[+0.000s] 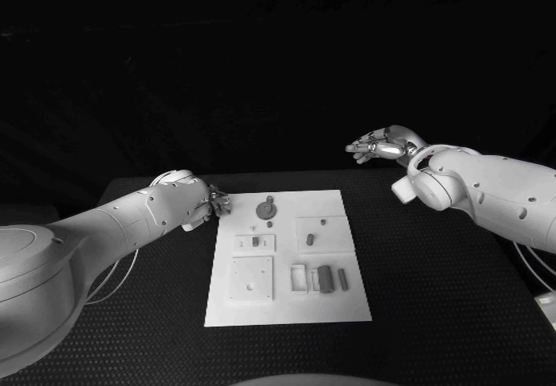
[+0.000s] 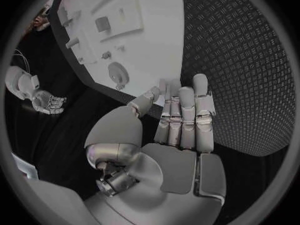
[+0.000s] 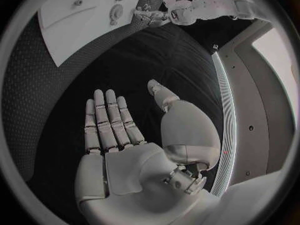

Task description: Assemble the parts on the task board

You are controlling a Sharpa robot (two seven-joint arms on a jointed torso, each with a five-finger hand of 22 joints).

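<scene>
1. Task board [image 1: 290, 310], a flat white plate, lies mid-table; it looks stiff and steady.
2. Round part [image 1: 267, 211] lies near its far edge, probably light, hard, slippery; I'd pinch its rim.
3. My left hand [image 1: 214, 201], fingers nearly closed, most likely grips something beside that corner; my right hand [image 1: 380, 145] hovers empty, well apart.

Board in the middle of the table, a hand at either side.

The task board [image 1: 288, 261] lies flat on the table [image 1: 440, 273]. A round part [image 1: 267, 211] sits near its far edge, and small parts [image 1: 325, 278] lie in a row nearer the robot. The left hand [image 1: 215, 201] is at the board's far left corner; the right hand [image 1: 380, 145] is well apart, beyond its far right corner.
</scene>
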